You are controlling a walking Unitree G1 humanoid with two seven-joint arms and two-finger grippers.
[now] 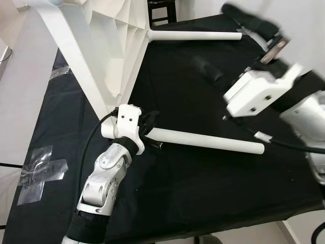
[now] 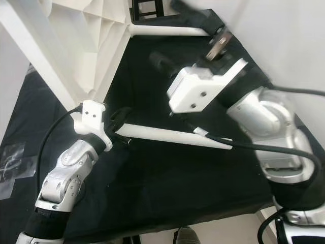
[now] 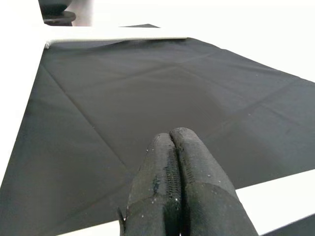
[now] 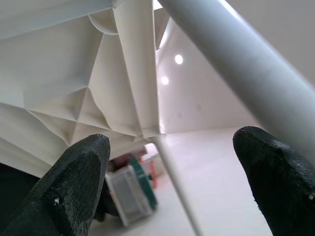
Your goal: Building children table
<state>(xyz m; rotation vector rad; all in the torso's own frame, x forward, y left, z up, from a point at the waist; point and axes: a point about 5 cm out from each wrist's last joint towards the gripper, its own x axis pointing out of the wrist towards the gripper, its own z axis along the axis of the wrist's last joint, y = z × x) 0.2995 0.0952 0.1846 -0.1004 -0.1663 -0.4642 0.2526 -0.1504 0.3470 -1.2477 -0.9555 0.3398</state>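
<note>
No brand, label or legible writing appears on any item.

Surface: a tabletop (image 1: 203, 178) covered in black cloth, with creases showing in the left wrist view. Pale floor lies beyond its left edge, where crossed strips of clear tape (image 1: 40, 170) overlap the cloth's border. A dark piece of furniture (image 1: 162, 10) stands past the far edge. The right wrist view shows a white room with round ceiling lights and a green-and-white object on the floor, too blurred to identify.

Task item: the white plastic children's table (image 1: 96, 46) lies tipped on its side at the far left of the cloth, ribbed underside facing right. Two white tubular legs project from it to the right: an upper leg (image 1: 198, 35) near the far edge and a lower leg (image 1: 208, 141) just above the cloth.

Left hand (image 1: 151, 129): positioned at the root of the lower leg, by the table's corner. The wrist view shows its two fingers (image 3: 170, 187) pressed together with nothing between them.

Right hand (image 2: 195, 20): raised at the far right near the tip of the upper leg, blurred. Its wrist view shows the fingers (image 4: 74, 187) spread wide, holding nothing, with a white leg running diagonally ahead of them.
</note>
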